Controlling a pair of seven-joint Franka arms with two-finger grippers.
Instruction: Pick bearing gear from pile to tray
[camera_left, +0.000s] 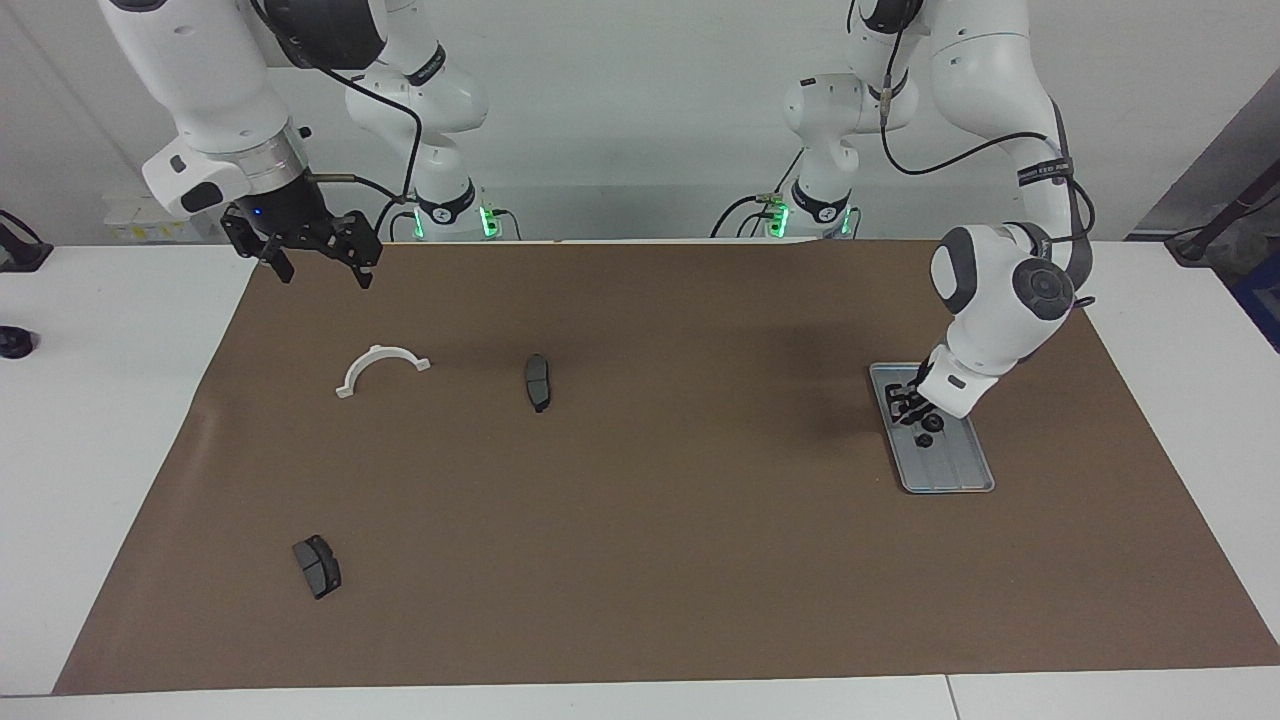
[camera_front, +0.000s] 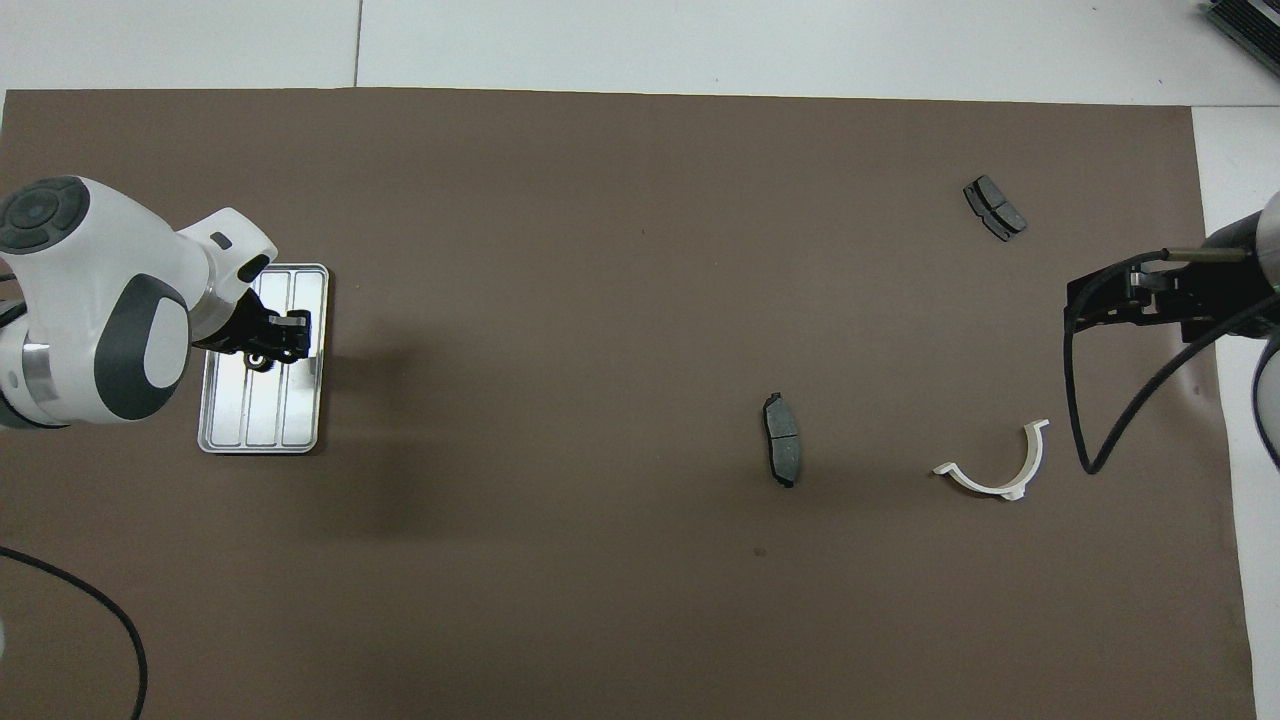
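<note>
You had the tray (camera_left: 945, 472) at the left arm's end of the mat (camera_left: 640, 560), a gear (camera_left: 925, 440) in it, the left gripper (camera_left: 908, 403) over it. One brake pad (camera_left: 538, 382) lay mid-mat, the bracket (camera_left: 380, 365) beside it toward the right arm's end. The other brake pad (camera_left: 317, 566) lay farther from the robots than the bracket. The right gripper (camera_left: 315, 262) hung over the mat's corner by its own base.

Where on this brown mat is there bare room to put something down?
The widest bare stretch lies between the tray and the brake pad mid-mat. The mat's edge farthest from the robots is bare too. The tray is crowded: gears, with the left gripper over it.
</note>
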